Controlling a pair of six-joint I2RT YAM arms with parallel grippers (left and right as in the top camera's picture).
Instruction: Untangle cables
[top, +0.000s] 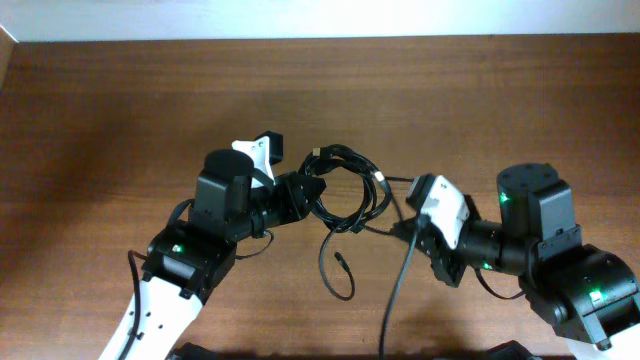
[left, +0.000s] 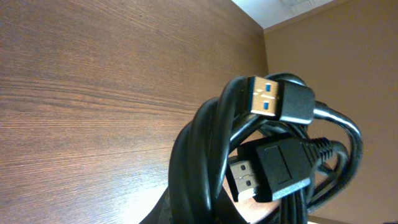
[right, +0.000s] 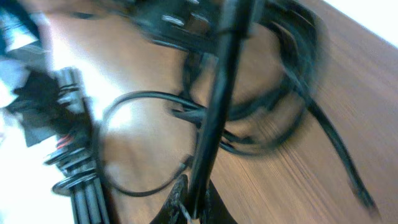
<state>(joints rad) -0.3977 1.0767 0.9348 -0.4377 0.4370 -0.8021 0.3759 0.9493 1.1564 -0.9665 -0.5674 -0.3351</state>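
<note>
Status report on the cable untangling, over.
Left claw clamped on cable bundle. Right claw pinching one cable strand; its camera blurred. Bundle not yet untangled, USB plug poking out. No obstruction seen.

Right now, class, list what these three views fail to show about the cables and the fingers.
Left fingers: grip hidden behind the cable bundle, left wrist view.
Bundle's crossings: right wrist view, motion blur.
Long cable: overhead, far end cut off by bottom edge.
Loose strand: plug too small, overhead.
</note>
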